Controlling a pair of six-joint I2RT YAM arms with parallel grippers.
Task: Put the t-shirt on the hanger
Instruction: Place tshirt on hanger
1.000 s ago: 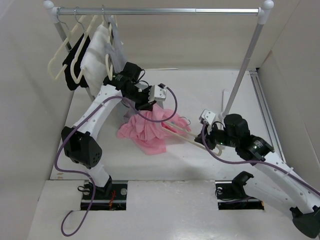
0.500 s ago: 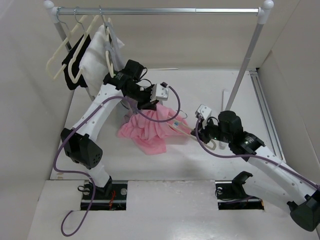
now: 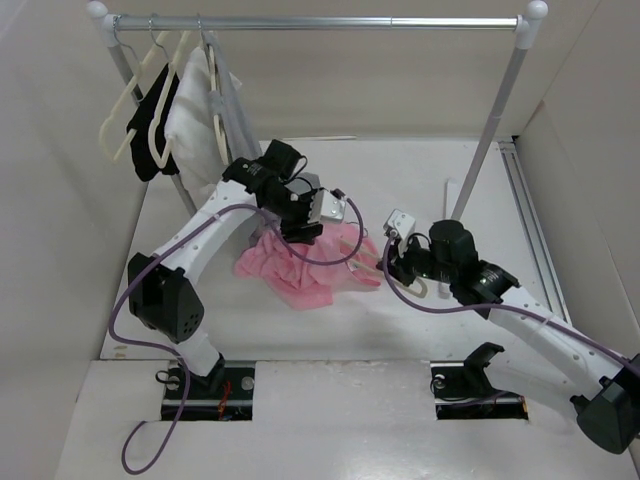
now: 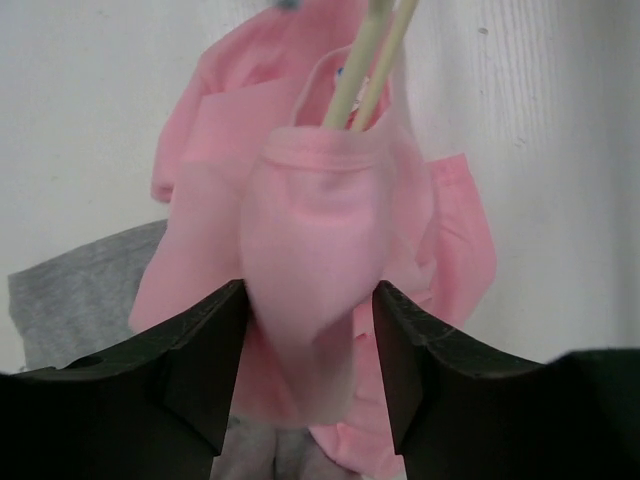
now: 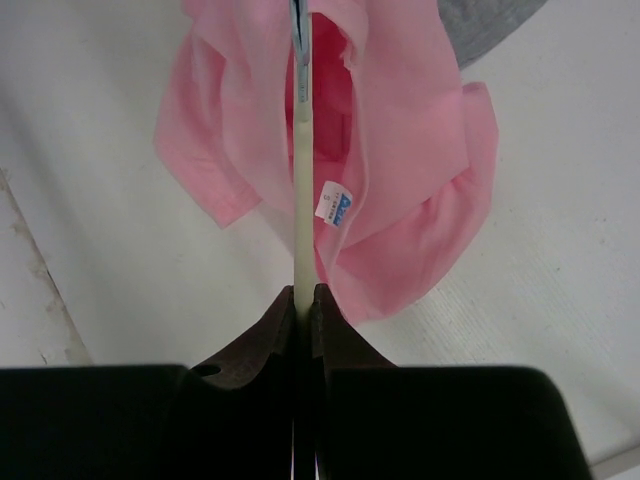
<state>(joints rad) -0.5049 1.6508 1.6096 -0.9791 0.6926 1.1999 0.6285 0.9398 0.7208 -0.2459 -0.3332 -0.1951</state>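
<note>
Pink t-shirt [image 3: 300, 270] bunched on counter [image 3: 400, 180] between arms | left claw [image 4: 307, 300] letting go of its fabric | right claw [image 5: 303, 295] clamped on hanger [image 5: 303, 180], tip inside neck opening | step: threading | next: likely push deeper, keeping opening wide

Pink t-shirt [image 5: 420, 150], cream hanger [image 5: 301, 200], grey garment [image 4: 70, 290]

Top cam overhead; both wrist cams near t-shirt [image 4: 310, 250]

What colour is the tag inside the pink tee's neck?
White tag with blue print; right wrist view shows it best.
</note>
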